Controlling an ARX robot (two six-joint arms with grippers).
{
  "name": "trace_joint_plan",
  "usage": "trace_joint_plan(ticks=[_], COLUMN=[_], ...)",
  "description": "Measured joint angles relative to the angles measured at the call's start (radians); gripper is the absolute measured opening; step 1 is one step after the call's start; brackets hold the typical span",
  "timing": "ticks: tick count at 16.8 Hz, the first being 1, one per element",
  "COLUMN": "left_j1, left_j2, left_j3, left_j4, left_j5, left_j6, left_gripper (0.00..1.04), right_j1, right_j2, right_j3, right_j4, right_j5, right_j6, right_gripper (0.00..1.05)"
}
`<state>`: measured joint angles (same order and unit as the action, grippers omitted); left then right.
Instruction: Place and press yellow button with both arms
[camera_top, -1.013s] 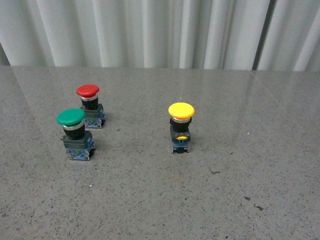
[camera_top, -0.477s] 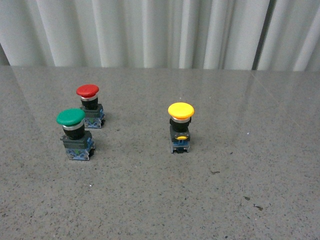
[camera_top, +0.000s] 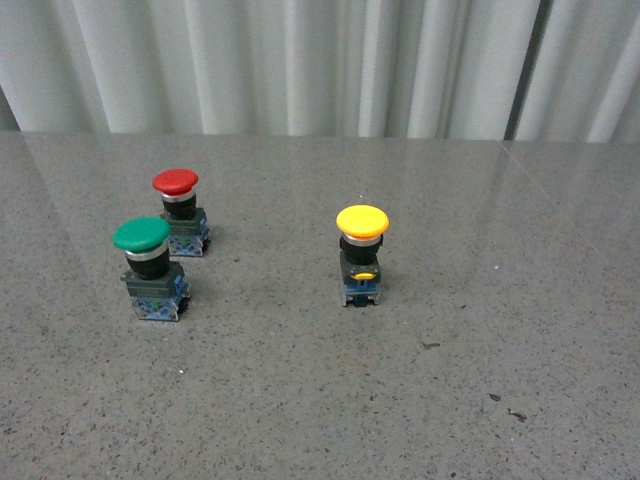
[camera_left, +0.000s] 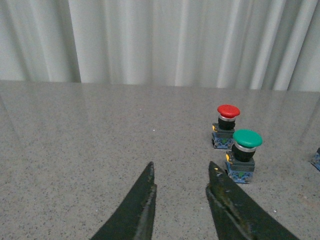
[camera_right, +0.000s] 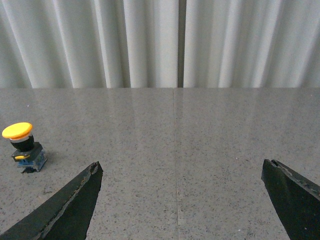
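The yellow button (camera_top: 362, 252) stands upright near the middle of the grey table, with a yellow mushroom cap, black body and blue base. It also shows in the right wrist view (camera_right: 22, 146), off to one side of my right gripper (camera_right: 181, 167), which is open wide and empty over bare table. My left gripper (camera_left: 181, 167) is open and empty, with the green-capped button close beside one fingertip (camera_left: 215, 172). Neither arm shows in the front view.
A green-capped button (camera_top: 150, 268) and a red-capped button (camera_top: 181, 211) stand close together at the table's left; both show in the left wrist view, green (camera_left: 244, 156) and red (camera_left: 226, 126). A white curtain (camera_top: 320, 60) hangs behind the table's far edge.
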<state>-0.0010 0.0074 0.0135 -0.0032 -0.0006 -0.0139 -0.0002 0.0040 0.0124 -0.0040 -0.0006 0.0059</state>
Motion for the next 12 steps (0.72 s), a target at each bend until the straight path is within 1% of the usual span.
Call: trace_joint_plan(ticks=[1,6,12], left_j1=[0.0,0.0,0.0], left_j2=[0.0,0.0,0.0], left_j3=[0.0,0.0,0.0], left_j4=[0.0,0.0,0.0], left_j5=[0.0,0.0,0.0], left_j6=[0.0,0.0,0.003], left_gripper=[0.44,0.99,0.98], right_j1=[0.0,0.0,0.0], right_j2=[0.0,0.0,0.0], right_j3=[0.0,0.0,0.0], right_j4=[0.0,0.0,0.0], right_j5=[0.0,0.0,0.0], right_j6=[0.0,0.0,0.0], right_gripper=[0.98,0.98,0.98])
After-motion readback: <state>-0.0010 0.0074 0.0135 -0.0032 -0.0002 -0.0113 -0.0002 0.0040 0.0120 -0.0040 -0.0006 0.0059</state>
